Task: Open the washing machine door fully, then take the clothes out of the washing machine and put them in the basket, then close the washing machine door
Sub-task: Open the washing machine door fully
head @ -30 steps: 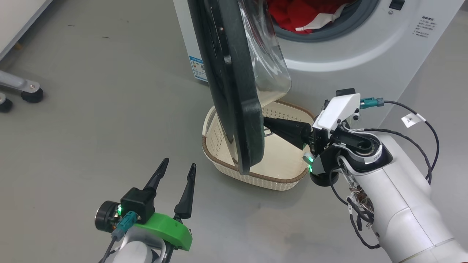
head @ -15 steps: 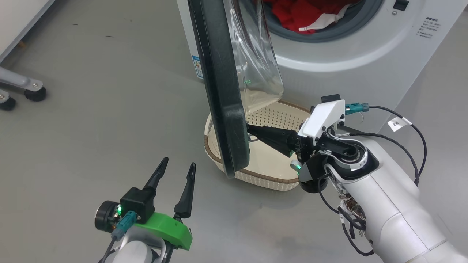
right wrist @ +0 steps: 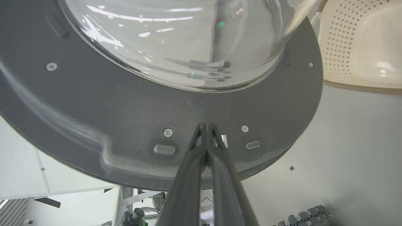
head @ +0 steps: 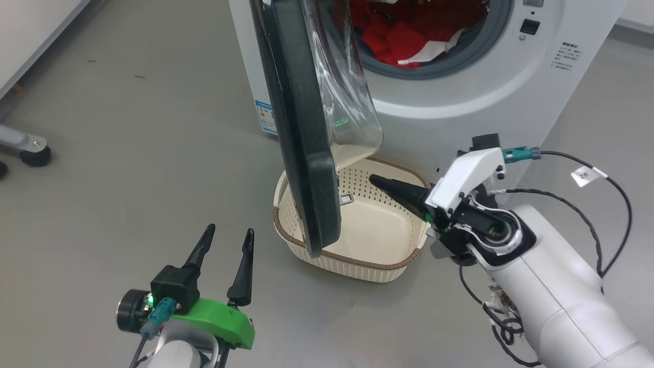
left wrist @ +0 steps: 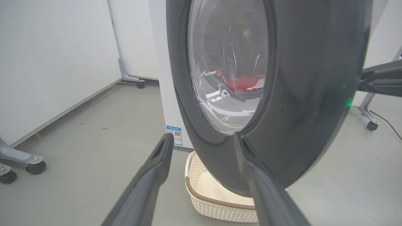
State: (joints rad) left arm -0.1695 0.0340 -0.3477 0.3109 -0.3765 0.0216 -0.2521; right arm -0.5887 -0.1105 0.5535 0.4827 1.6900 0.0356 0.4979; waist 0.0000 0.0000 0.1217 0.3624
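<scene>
The washing machine (head: 460, 102) stands white at the top, with the red clothes (head: 403, 36) heaped in its drum. The washing machine door (head: 301, 128) hangs partly open, edge-on to me, its glass bowl facing the drum. Under it on the floor sits the cream basket (head: 352, 258), with nothing in it. My right gripper (head: 373, 179) is shut and empty above the basket, its tips a short gap from the door's inner rim (right wrist: 125, 103) near the latch. My left gripper (head: 229, 230) is open and empty in front of the door's outer face (left wrist: 307, 94). Through the glass the clothes (left wrist: 238, 84) show red.
Grey floor lies all round. A wheeled frame leg (head: 25, 148) stands at the far left beside a white panel. Another caster (left wrist: 372, 125) stands right of the machine. A black cable (head: 608, 204) loops off my right wrist. The basket (left wrist: 216, 207) lies below the door.
The head camera has shifted. The door has swung further open, away from the drum. My right gripper, pressed against the door's inner rim before, now stands just off it. The left gripper stays open.
</scene>
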